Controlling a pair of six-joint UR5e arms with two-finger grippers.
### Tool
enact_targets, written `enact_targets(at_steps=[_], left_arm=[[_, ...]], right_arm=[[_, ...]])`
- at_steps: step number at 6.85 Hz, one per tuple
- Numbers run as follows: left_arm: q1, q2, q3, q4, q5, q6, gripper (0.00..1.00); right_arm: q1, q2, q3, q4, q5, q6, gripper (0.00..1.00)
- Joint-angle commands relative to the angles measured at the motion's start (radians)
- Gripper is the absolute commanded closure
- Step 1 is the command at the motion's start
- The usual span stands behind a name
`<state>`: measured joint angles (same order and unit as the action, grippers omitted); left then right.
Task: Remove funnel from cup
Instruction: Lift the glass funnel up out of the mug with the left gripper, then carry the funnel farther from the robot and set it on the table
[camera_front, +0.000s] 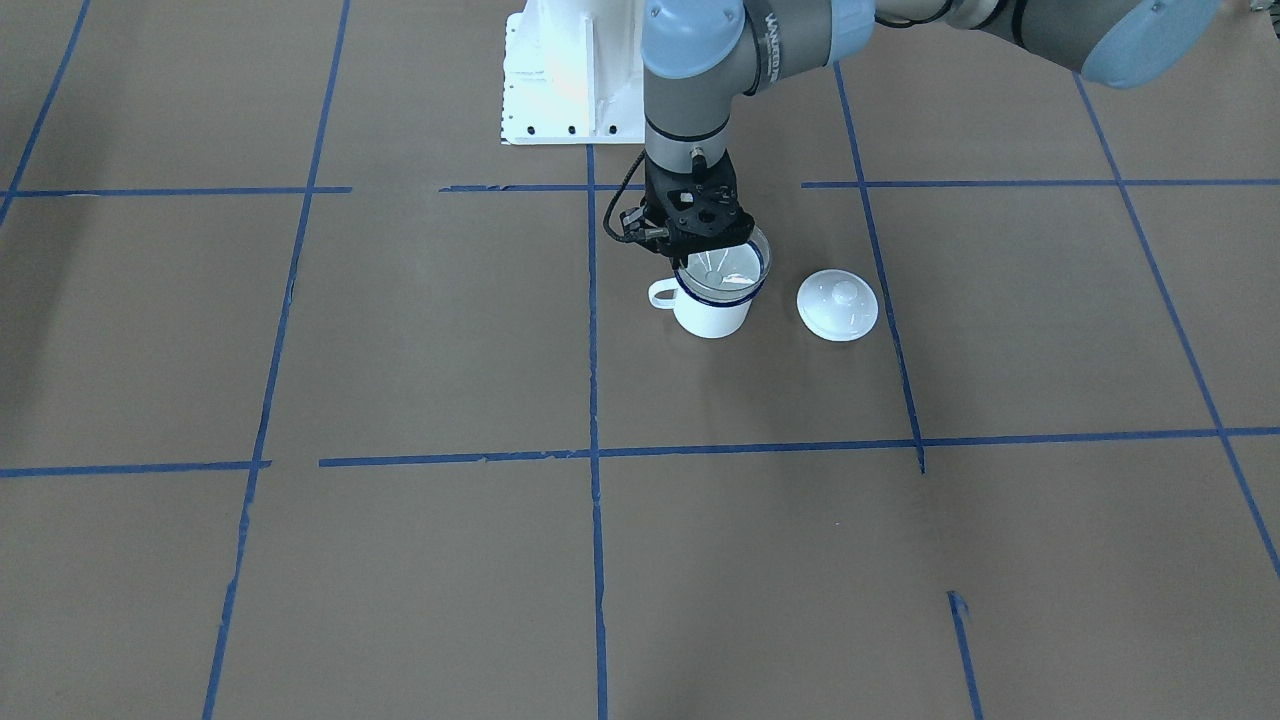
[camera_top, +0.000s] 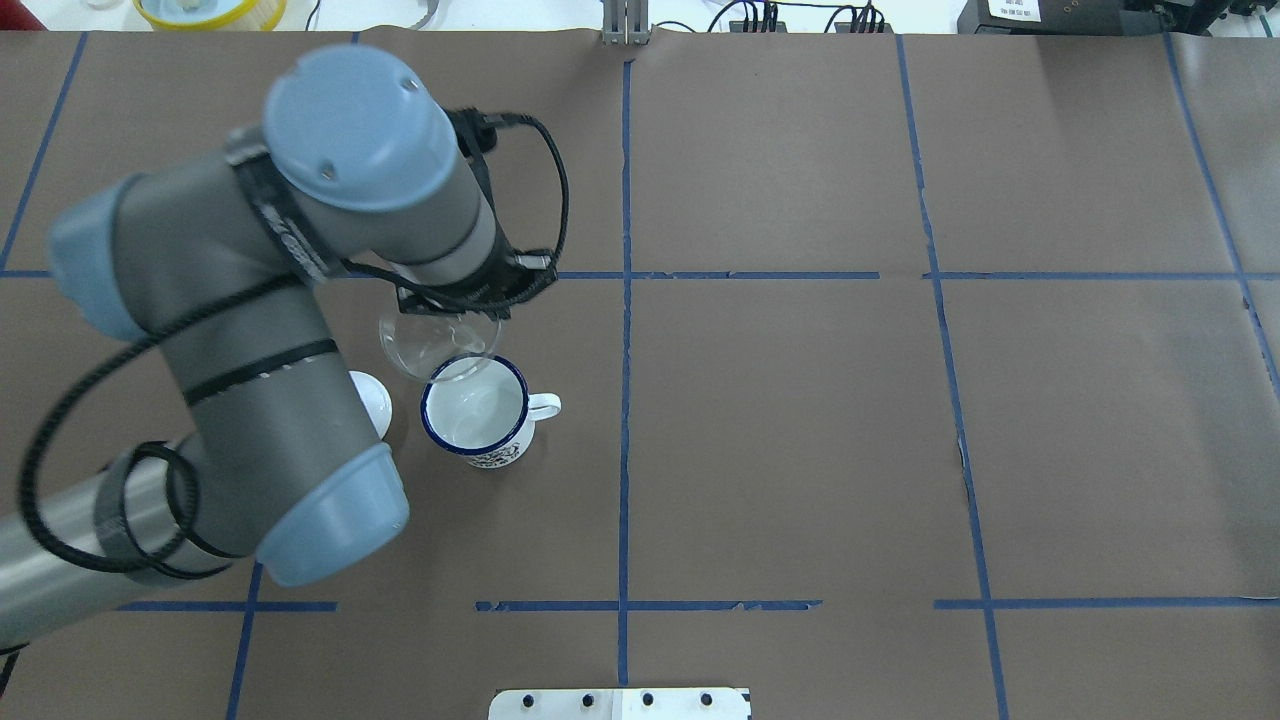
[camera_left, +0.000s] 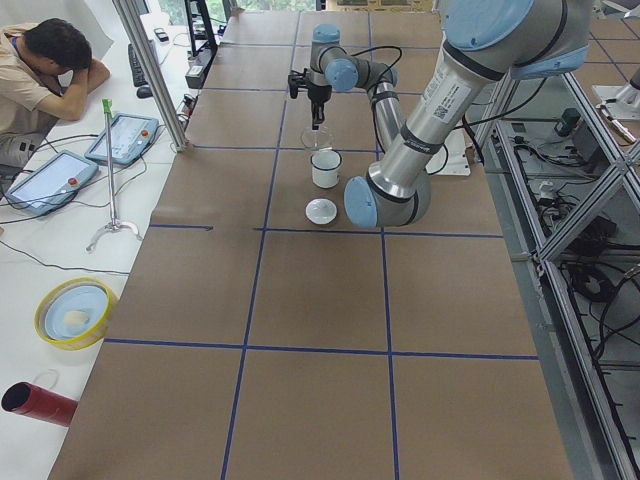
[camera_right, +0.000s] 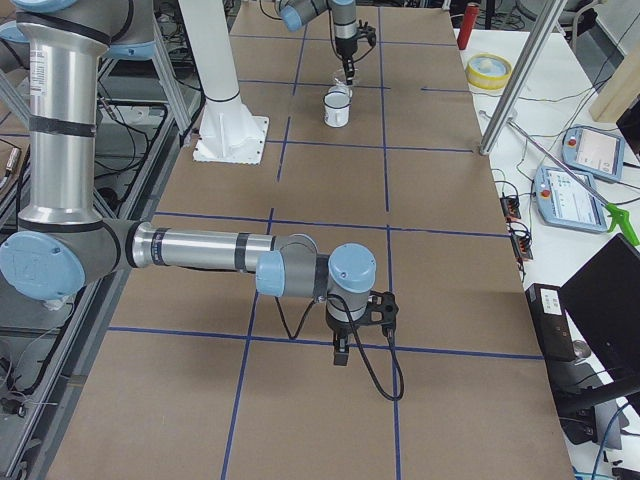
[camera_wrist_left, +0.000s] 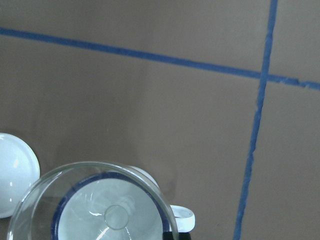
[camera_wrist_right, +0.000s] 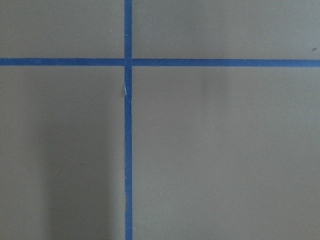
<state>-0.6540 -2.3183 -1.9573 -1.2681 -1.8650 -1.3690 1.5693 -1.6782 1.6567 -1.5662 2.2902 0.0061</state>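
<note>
The brown paper-covered table, marked into squares by blue tape lines, fills most views. The left arm reaches over its middle, and lettering on the arm's grey sleeve is cut off and cannot be read whole. The right arm stretches low over the near end of the table in the exterior right view, well apart from the task's things. The right gripper points down at the paper, and whether its fingers are apart or together cannot be told. The cup is a white enamel mug with a dark blue rim, standing upright on the table. A dark print on its side is too small to read. The funnel is clear and glassy, with a wide round rim about as broad as the mug's mouth. It hangs directly above the cup, its rim lifted off the blue rim. Whether the spout tip has cleared the mug is hard to make out. The left gripper is clamped on the funnel's rim at the side by the mug's handle. A white knobbed lid lies just beside the cup, half hidden by the arm in the overhead view.
</note>
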Motion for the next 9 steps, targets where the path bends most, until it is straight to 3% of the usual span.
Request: enact_targets(at_steps=[1, 2, 5, 7, 9], left_arm=[[-0.088, 0.004, -0.065, -0.044, 0.054, -0.264, 1.0], [-0.09, 0.019, -0.033, -0.191, 0.223, -0.471, 1.0], [-0.084, 0.097, 0.284, -0.665, 0.418, -0.723, 1.0], [-0.075, 0.083, 0.543, -0.883, 0.543, -0.812, 1.0], [-0.072, 0.08, 0.653, -0.945, 0.561, -0.817, 1.0]], right_arm=[[0.0, 0.0, 0.0, 0.0, 0.0, 0.0, 0.0], [0.0, 0.0, 0.0, 0.0, 0.0, 0.0, 0.0], [0.0, 0.0, 0.0, 0.0, 0.0, 0.0, 0.0], [0.0, 0.0, 0.0, 0.0, 0.0, 0.0, 0.0], [0.0, 0.0, 0.0, 0.0, 0.0, 0.0, 0.0]])
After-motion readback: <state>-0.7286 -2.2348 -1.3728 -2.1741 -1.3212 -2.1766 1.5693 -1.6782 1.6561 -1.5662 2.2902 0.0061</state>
